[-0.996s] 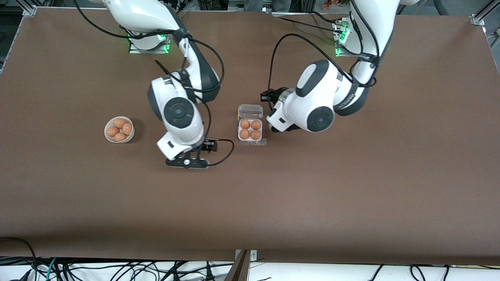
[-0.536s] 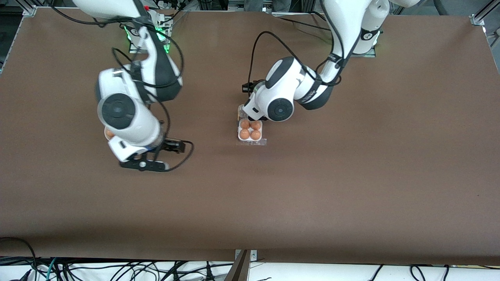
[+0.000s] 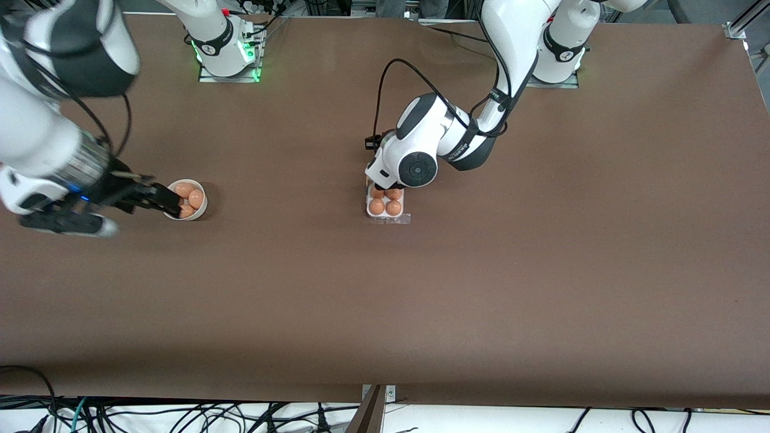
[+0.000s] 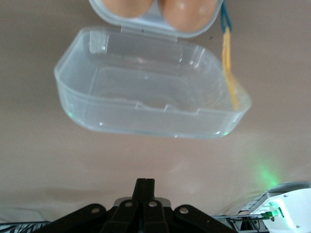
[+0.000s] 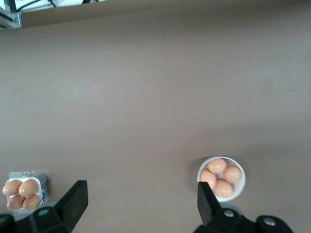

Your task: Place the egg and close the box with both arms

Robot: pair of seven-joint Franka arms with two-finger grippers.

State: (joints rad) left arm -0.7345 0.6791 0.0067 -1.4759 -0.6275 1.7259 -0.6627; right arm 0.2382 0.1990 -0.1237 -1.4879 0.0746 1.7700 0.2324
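The box stands mid-table with its lid open, and every cup holds a tan-orange egg. My left hand hangs over the lid and hides it in the front view. In the left wrist view the clear lid lies flat beside the tray's eggs, and my left gripper is shut and empty, above the table just short of the lid. My right gripper is open and empty high above the table. The right wrist view shows its open gripper above bare table.
The bowl holds several more eggs toward the right arm's end of the table. The box also shows in the right wrist view. A yellow and blue cord lies along the lid's side. Green-lit arm bases stand at the table's back edge.
My right arm has swung away from the box toward its own end of the table. My left hand has moved over the box's open lid.
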